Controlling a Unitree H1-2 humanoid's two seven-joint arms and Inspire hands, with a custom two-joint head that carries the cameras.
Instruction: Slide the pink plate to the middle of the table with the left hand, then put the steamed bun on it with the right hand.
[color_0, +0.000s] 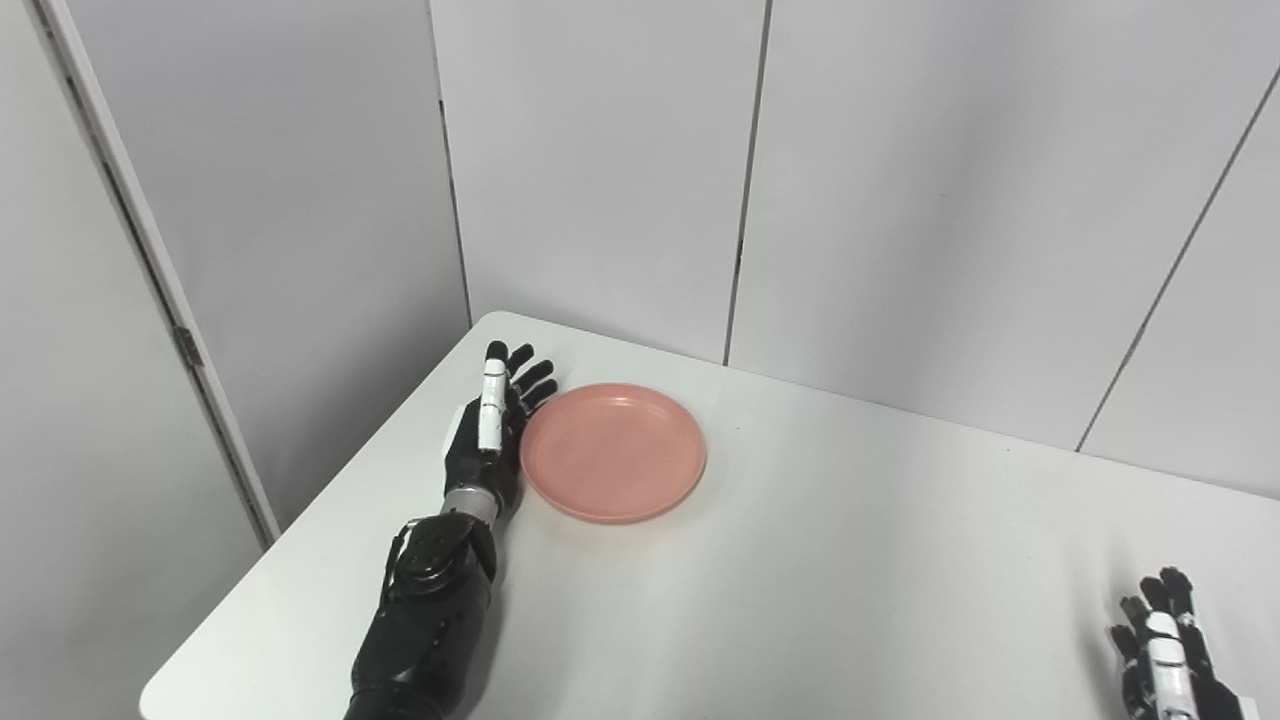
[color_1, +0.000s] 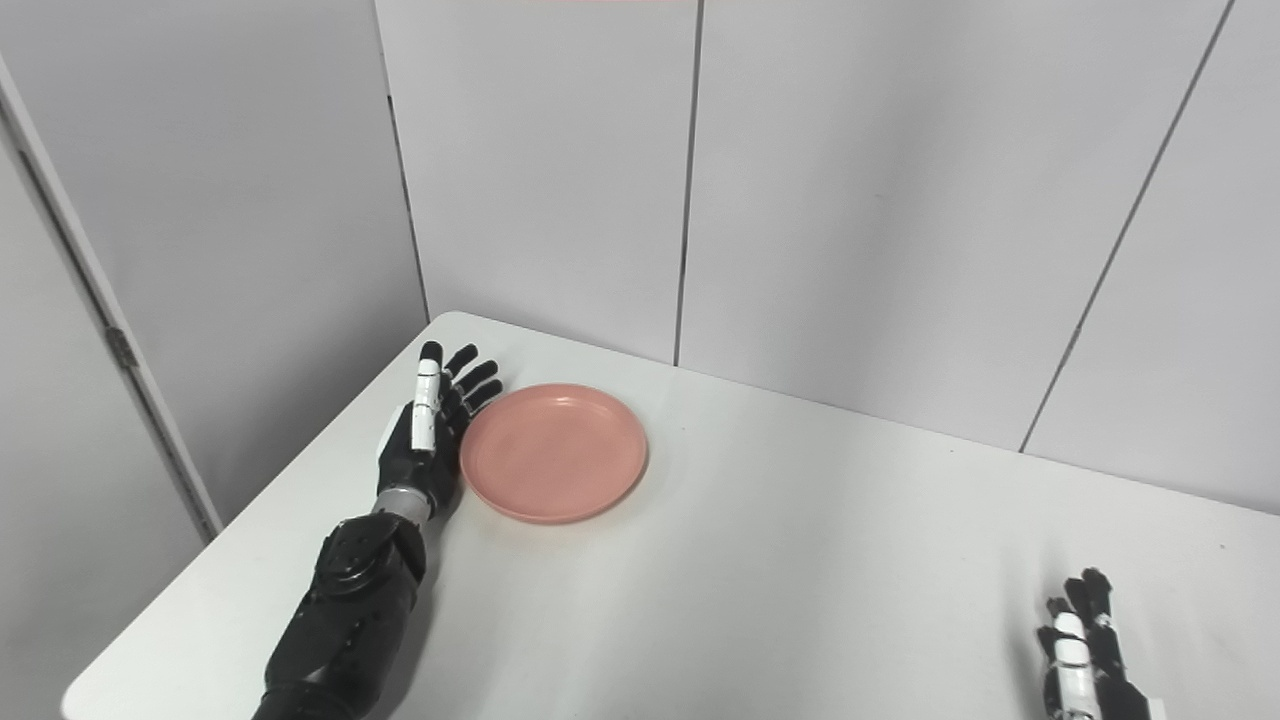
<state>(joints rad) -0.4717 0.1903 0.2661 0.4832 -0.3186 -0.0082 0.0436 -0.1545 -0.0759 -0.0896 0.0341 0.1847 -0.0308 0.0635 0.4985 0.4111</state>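
Note:
A round pink plate lies on the white table, toward its far left part. My left hand stands on edge against the plate's left rim, fingers straight and apart, holding nothing. My right hand rests at the table's near right, fingers spread upward, holding nothing; its lower part is cut off by the picture's edge. No steamed bun shows in either view.
Grey panel walls close off the table's far side. The table's rounded far-left corner lies just beyond my left fingertips, and its left edge runs down toward the near corner.

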